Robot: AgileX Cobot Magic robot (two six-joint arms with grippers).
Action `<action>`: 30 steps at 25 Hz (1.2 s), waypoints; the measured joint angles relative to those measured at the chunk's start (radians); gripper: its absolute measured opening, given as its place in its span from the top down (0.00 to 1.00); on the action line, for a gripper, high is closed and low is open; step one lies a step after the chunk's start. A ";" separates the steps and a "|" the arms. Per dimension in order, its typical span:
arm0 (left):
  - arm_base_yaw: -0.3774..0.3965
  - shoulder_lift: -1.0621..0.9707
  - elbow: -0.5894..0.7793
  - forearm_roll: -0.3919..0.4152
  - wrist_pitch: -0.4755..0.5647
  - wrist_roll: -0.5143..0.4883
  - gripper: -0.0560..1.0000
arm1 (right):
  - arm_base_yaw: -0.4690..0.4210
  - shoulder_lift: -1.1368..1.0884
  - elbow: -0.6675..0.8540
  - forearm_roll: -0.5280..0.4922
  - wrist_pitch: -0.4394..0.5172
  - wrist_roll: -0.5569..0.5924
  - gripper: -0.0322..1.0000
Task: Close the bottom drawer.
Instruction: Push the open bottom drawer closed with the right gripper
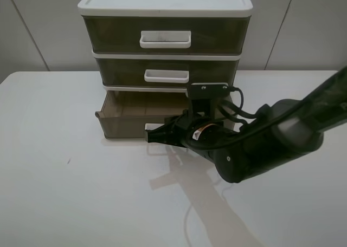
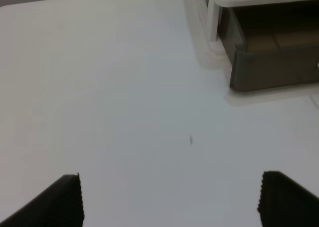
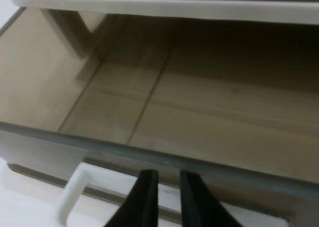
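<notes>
Bottom drawer (image 1: 122, 125): pulled out of the three-drawer unit (image 1: 165, 8), midway along the table's (image 1: 65, 193) far edge.
Right gripper (image 3: 168, 187): at the drawer front beside the white handle (image 3: 70, 194); jaws nearly together, gripping nothing.
Left gripper (image 2: 172, 202): jaws spread wide over the table.

The bottom drawer (image 1: 123, 125) juts forward from under the middle drawer (image 1: 124, 72), the right gripper (image 1: 150, 135) just before its front.
</notes>
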 joint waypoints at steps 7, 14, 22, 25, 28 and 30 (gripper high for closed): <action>0.000 0.000 0.000 0.000 0.000 0.000 0.27 | 0.000 0.032 -0.001 0.018 -0.054 0.000 0.95; 0.000 0.000 0.000 0.000 0.000 0.000 0.27 | 0.000 0.035 -0.023 0.056 -0.064 0.000 0.95; 0.000 0.000 0.000 0.000 0.000 0.000 0.27 | 0.014 0.092 -0.073 0.079 -0.080 0.004 0.95; 0.000 0.000 0.000 0.000 0.000 0.000 0.27 | 0.020 0.103 -0.093 0.098 -0.093 0.006 0.95; 0.000 0.000 0.000 0.000 0.000 0.000 0.27 | 0.025 0.122 -0.109 0.107 -0.121 0.007 0.95; 0.000 0.000 0.000 0.000 0.000 0.000 0.27 | 0.025 0.137 -0.119 0.114 -0.143 0.007 0.95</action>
